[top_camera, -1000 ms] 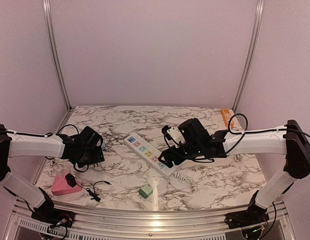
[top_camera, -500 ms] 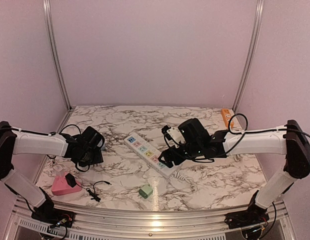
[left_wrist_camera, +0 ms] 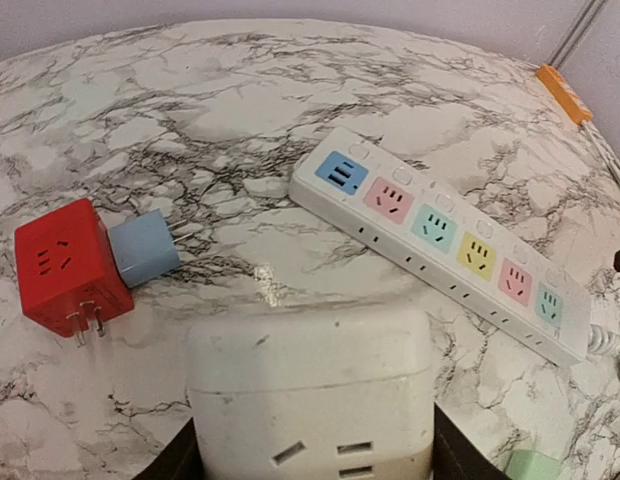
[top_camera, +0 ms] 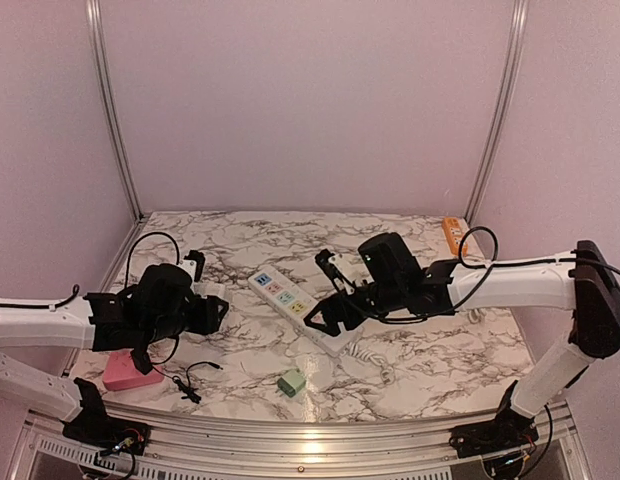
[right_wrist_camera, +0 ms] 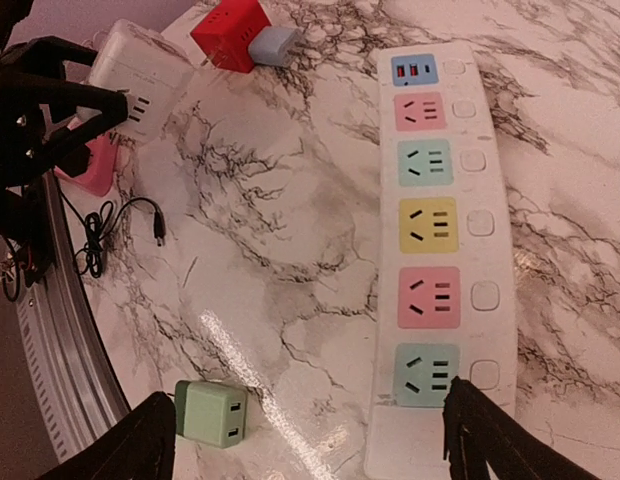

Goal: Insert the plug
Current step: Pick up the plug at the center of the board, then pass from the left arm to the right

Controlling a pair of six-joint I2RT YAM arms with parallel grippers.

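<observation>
My left gripper (left_wrist_camera: pixel 312 455) is shut on a white cube plug adapter (left_wrist_camera: pixel 310 390), held above the marble table and facing the power strip. The white power strip (left_wrist_camera: pixel 440 235) with coloured sockets lies diagonally in the middle of the table (top_camera: pixel 295 305). In the right wrist view the strip (right_wrist_camera: pixel 430 230) runs up the frame. My right gripper (right_wrist_camera: pixel 310 440) is open and empty, low over the strip's near end, by the teal socket (right_wrist_camera: pixel 426 372). The held cube shows there at the upper left (right_wrist_camera: pixel 130 75). In the top view the grippers are left (top_camera: pixel 212 303) and right (top_camera: pixel 325 315) of the strip.
A red cube plug (left_wrist_camera: pixel 65 265) with a blue adapter (left_wrist_camera: pixel 142 250) lies left of the strip. A green plug (top_camera: pixel 291 381) lies near the front edge. A pink block (top_camera: pixel 125 372) with a black cable (top_camera: pixel 195 385) sits front left. An orange item (top_camera: pixel 452 232) lies back right.
My left arm has swung up, carrying the white cube, and its gripper now faces the strip. My right gripper has shifted slightly left over the strip's end.
</observation>
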